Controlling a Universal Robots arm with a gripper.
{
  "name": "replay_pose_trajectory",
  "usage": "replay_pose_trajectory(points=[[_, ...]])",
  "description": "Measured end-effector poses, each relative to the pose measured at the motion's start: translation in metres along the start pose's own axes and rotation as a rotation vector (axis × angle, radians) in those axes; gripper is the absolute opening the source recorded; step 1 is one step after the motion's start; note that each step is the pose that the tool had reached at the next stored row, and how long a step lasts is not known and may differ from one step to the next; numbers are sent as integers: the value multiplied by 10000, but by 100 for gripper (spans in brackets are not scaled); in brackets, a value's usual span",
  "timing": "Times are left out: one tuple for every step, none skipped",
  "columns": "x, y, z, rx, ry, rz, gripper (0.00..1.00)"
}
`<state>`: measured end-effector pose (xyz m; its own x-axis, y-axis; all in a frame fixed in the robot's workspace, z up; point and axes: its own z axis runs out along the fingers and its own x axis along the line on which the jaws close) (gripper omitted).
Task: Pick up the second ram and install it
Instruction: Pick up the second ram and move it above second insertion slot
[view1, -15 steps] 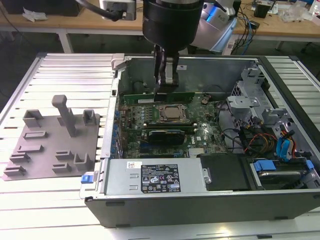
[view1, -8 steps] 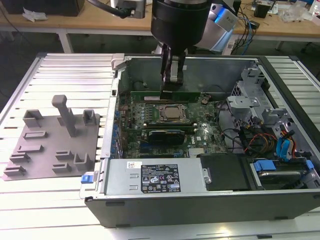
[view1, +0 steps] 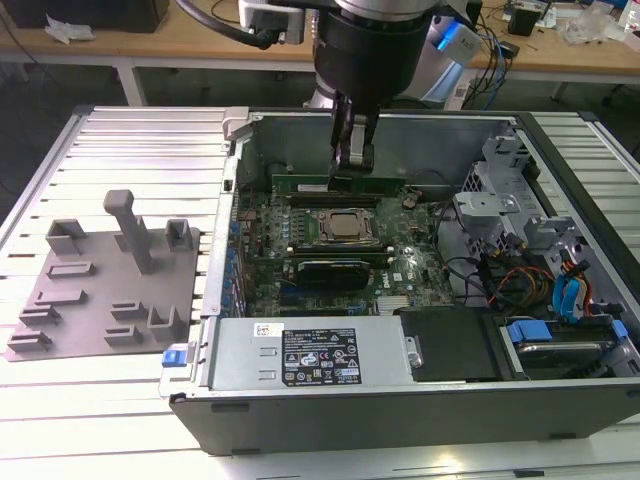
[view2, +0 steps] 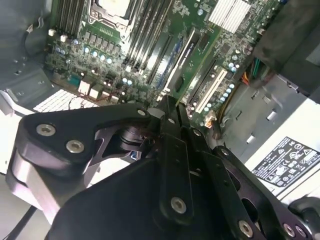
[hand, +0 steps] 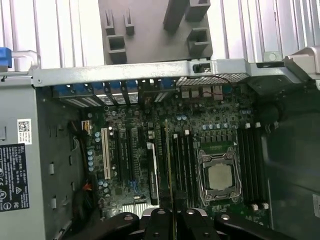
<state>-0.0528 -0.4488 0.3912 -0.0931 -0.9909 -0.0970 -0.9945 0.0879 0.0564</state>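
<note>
1. Fixture: the grey holder plate (view1: 100, 290) lies outside the case, well to the exterior view's left of the CPU socket (view1: 345, 228).
2. High above the slots just in front of the CPU socket, the gripper (view1: 352, 165) has its jaws clamped on the top edge of the second ram (view1: 300, 184). The ram stands on edge along the memory slots (hand: 184, 165); it is not seated yet.
3. Done well, the press goes straight down with the stick parallel to its slot, and both ends load evenly.
4. The cables (view1: 500, 280) lie well to the exterior view's right of the CPU socket and look unlikely to snag.
</note>
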Motion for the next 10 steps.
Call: replay_pose_trajectory(points=[[-2,-9,12,-5,0,1,11],[-4,-29,38,-18,2,2,11],[-5,-44,55,-28,4,3,11],[-7,-74,79,-45,4,5,11],[-9,-92,91,-54,5,6,11],[-11,-106,98,-61,6,7,11],[-12,-120,106,-69,6,7,11],[-13,-133,115,-76,7,8,11],[-14,-161,138,-91,8,9,11],[-15,-175,150,-98,7,9,11]])
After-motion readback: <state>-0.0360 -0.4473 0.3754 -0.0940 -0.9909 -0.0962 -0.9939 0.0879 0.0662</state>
